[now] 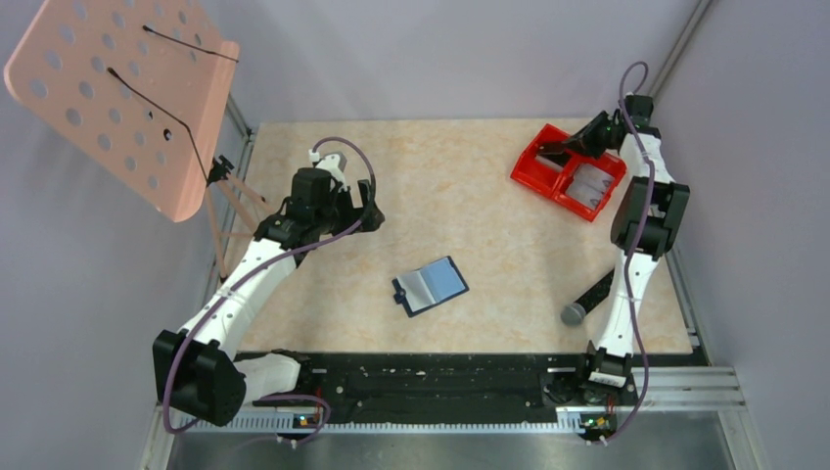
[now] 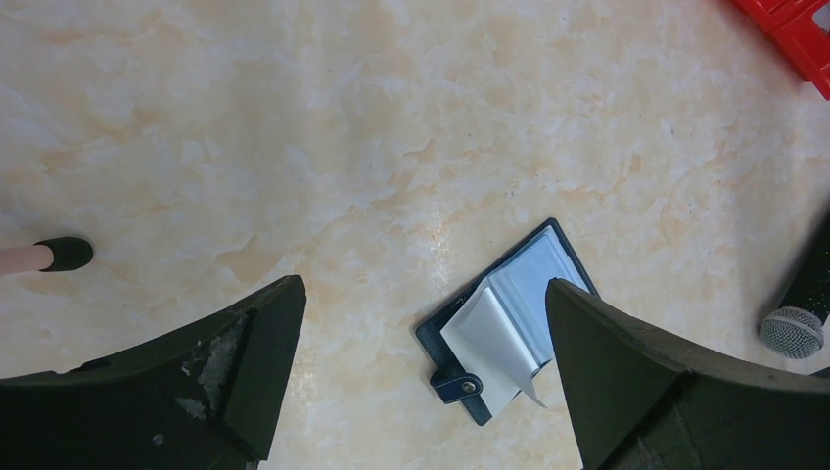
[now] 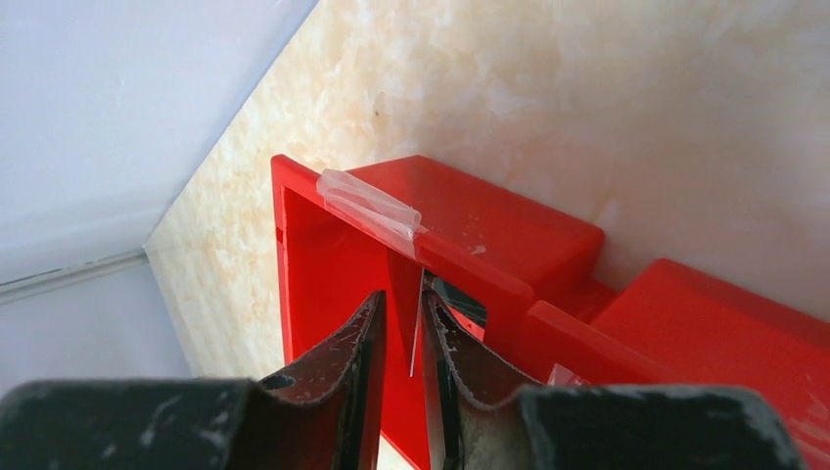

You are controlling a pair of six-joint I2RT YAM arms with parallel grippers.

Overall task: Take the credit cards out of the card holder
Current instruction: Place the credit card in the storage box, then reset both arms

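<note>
While my right gripper point(image 3: 402, 296) hangs over the red bin point(image 3: 470, 211) at the far right, jaws parted narrowly around one credit card point(image 3: 415, 338) standing edge-on, seemingly not pinched, the card holder point(image 1: 431, 285) lies open at mid-table, its long axis slanting from near-left to far-right. My left gripper point(image 2: 423, 284), spread wide and empty, is the nearer one; the holder sits ahead of it, beside one finger.

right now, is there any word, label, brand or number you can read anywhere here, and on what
Nothing in any view can be read.
card holder: plain pockets and snap tab, no print visible.
pale cards in the red bin: faint grey marks, too small to read.
microphone: no marking visible.
</note>
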